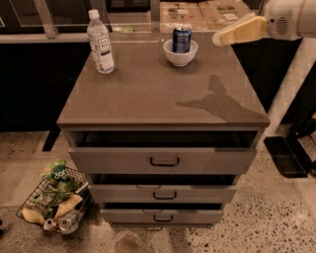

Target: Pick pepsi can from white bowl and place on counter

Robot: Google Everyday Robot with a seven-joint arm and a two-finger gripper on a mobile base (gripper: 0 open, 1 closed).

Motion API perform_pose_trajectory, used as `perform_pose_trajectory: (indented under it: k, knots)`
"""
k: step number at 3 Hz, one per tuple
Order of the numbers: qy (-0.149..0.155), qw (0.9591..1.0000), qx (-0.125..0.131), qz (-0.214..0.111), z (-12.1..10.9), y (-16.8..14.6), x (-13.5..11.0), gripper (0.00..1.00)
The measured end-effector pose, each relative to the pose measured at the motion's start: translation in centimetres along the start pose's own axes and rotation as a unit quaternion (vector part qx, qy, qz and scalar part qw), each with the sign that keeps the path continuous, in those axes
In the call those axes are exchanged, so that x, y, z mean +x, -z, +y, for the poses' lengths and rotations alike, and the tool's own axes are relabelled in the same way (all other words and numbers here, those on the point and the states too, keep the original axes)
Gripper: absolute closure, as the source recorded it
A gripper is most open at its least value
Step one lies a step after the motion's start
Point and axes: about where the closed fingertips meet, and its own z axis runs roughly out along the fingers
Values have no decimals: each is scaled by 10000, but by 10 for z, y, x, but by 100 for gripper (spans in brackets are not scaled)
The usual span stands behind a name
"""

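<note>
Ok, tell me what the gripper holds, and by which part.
Nothing. The gripper hangs at the upper right, apart from the pepsi can, which stands in the white bowl.

Indoor robot test area, office-like, not domestic. Speckled terrazzo floor (276,217). A grey three-drawer cabinet (163,160) stands alone under a matte counter (148,94). At floor left, a wire basket (37,207) of snack bags and crushed cans. Behind are glass panels (69,15) and flattened cardboard (217,9). The robot's yellow end effector (218,39) hangs by the counter's far right corner.
</note>
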Motion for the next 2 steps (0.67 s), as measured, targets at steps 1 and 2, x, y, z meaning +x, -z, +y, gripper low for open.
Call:
perform_pose_trajectory:
  k: [1, 2]
  knots:
    - [-181, 9997, 137, -32, -18, -50, 13, 0]
    - [-441, 9989, 93, -135, -28, -96, 26, 0]
